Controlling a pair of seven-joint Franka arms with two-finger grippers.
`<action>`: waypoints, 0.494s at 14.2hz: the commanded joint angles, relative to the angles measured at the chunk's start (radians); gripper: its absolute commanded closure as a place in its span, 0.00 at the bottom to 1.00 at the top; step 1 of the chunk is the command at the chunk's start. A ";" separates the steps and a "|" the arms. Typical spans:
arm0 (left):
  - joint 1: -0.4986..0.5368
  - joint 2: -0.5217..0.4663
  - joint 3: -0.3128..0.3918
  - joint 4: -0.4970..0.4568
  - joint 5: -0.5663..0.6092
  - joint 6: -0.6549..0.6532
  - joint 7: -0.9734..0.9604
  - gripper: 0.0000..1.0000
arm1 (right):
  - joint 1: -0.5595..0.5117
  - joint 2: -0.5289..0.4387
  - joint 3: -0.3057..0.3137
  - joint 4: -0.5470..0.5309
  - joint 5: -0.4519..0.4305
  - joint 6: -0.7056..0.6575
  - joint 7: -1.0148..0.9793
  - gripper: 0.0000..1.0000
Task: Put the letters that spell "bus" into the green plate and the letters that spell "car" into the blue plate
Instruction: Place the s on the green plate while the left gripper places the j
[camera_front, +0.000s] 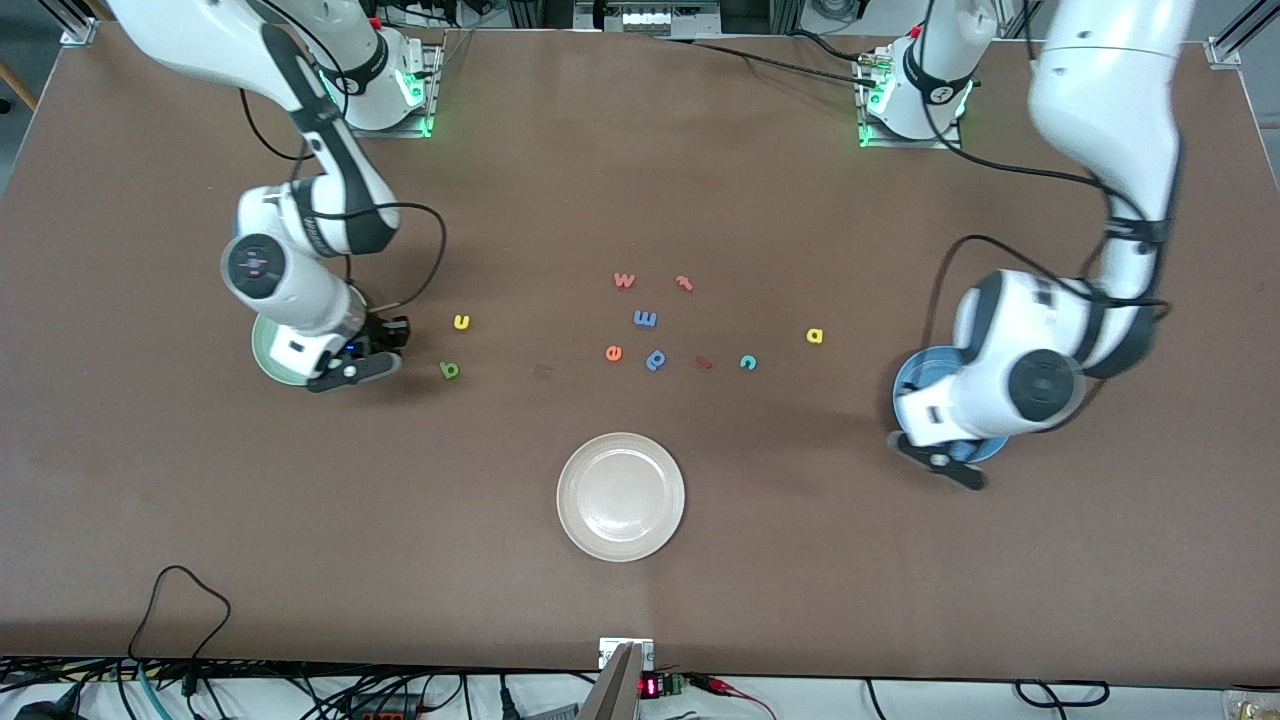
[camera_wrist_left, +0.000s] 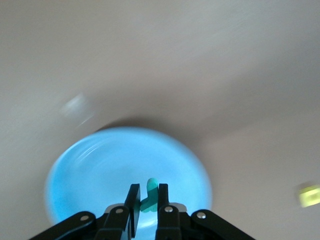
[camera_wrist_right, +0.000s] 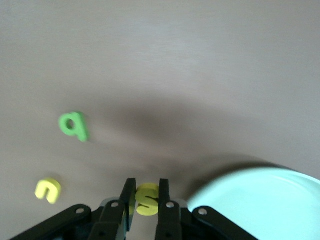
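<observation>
left wrist view shows left fingers (camera_wrist_left: 146, 200) pinching teal r (camera_wrist_left: 150, 192) over blue plate (camera_wrist_left: 90, 170); right fingers (camera_wrist_right: 145, 197) hold yellow s (camera_wrist_right: 146, 199) beside green plate (camera_wrist_right: 260, 205).

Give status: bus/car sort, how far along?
Nothing visibly plated. In hand: left gripper holds the teal r over the blue plate; right gripper holds the yellow s beside the green plate. Left: b, u, c, a.
</observation>
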 joint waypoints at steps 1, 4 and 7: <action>0.080 0.000 -0.011 -0.097 0.028 0.055 0.013 0.94 | -0.160 -0.039 0.012 0.006 0.000 -0.109 -0.162 0.90; 0.075 -0.026 -0.019 -0.220 0.026 0.176 -0.007 0.85 | -0.267 -0.022 0.010 0.005 0.000 -0.129 -0.264 0.90; 0.068 -0.064 -0.037 -0.214 0.025 0.135 -0.012 0.00 | -0.285 0.005 0.010 0.006 0.000 -0.126 -0.270 0.90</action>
